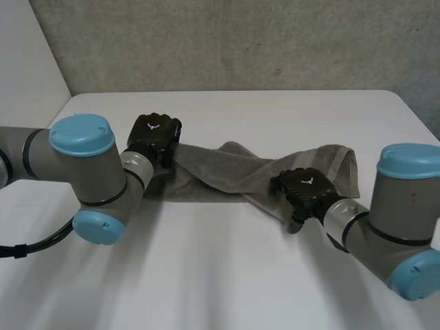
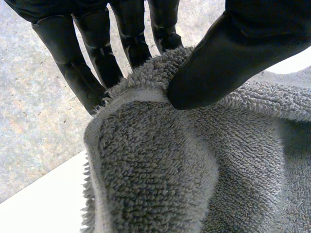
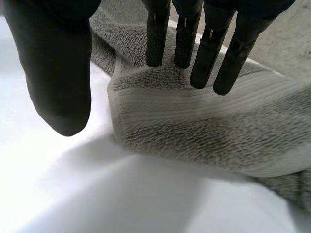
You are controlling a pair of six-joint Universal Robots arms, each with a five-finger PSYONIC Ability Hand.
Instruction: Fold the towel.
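Towel, grey terry, lies stretched side to side across the middle of the white table, twisted once near its centre so the two halves cross. Nearest the camera in the head view, the right arm reaches in and the right hand sits over the towel's near edge, to the right of the twist. In the right wrist view the right hand is spread: fingers straight and side by side with their tips at a folded ridge of the towel, thumb held well apart from them over bare table, nothing pinched. Whether the fingertips press the cloth cannot be told. Farther back, the left arm bends in and the left hand is at the towel's left end. In the left wrist view the left hand is clamped on the towel: the thumb presses down on the hemmed edge by a corner, and the fingers back it from the other side, with table showing beyond the corner. Right end of the towel is bunched into a loose upright fold just beside the right arm. Behind the table's far edge stands a grey concrete wall.
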